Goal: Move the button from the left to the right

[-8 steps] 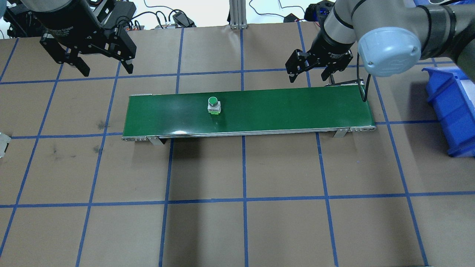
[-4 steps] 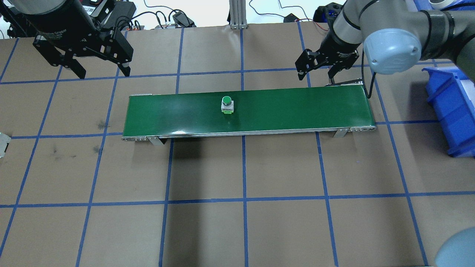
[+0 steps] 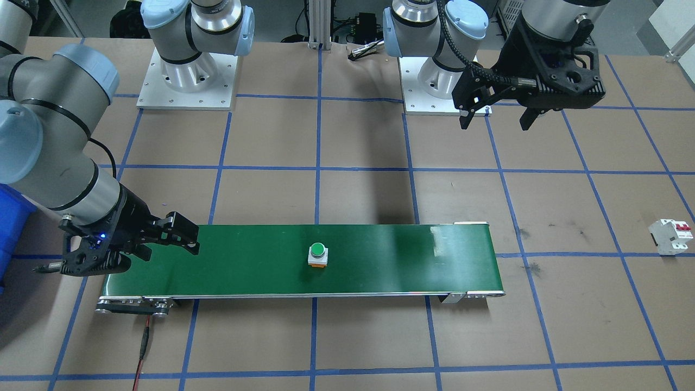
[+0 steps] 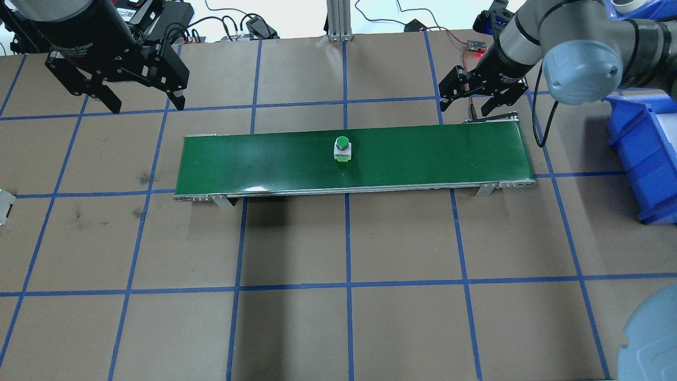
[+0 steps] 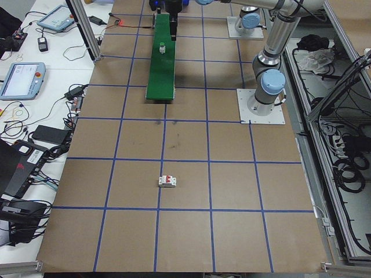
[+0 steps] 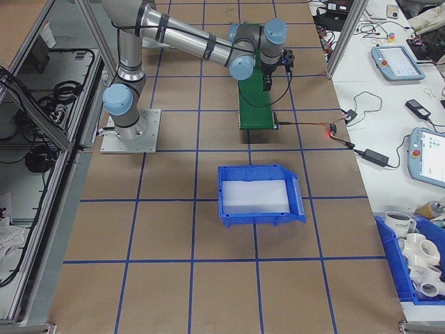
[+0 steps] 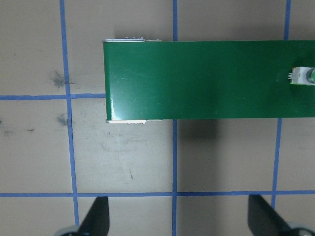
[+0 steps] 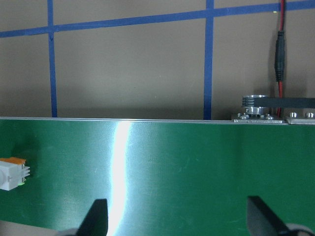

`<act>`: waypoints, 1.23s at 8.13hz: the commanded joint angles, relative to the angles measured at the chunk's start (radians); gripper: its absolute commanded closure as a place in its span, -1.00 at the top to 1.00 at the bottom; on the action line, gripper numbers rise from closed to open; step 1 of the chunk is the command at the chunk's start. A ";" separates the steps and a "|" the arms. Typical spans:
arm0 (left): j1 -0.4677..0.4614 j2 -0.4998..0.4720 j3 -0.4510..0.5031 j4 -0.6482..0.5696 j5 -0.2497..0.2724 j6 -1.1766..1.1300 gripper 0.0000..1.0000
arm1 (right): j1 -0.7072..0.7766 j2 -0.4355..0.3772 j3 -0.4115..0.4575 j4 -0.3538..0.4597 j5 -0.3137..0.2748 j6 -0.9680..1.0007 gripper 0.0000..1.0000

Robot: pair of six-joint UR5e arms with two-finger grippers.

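Button [image 4: 342,147] sits mid-belt [image 4: 423,159]; left gripper [image 4: 143,103] at ten o'clock, right gripper [image 4: 465,108] at two, fingers spread, empty.

The small push-button switch [image 4: 342,148] has a round green cap on a white-grey square body with an orange base [image 3: 317,265]. It stands upright, cap up, near the middle of the long green conveyor belt [image 4: 423,156], untouched, toward the belt's 12 o'clock edge in the overhead view.
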 commanded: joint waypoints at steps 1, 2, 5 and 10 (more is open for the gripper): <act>0.000 0.000 -0.001 -0.003 0.000 0.001 1.00 | -0.001 0.024 0.012 0.004 0.023 0.043 1.00; 0.000 0.000 -0.001 -0.003 0.000 0.002 1.00 | -0.001 0.026 0.017 0.004 0.069 0.047 1.00; 0.000 0.004 -0.001 -0.005 -0.002 0.000 1.00 | -0.001 0.026 0.028 0.003 0.114 0.100 0.95; -0.015 0.003 -0.002 -0.006 -0.002 -0.006 1.00 | -0.001 0.038 0.061 0.001 0.149 0.103 0.99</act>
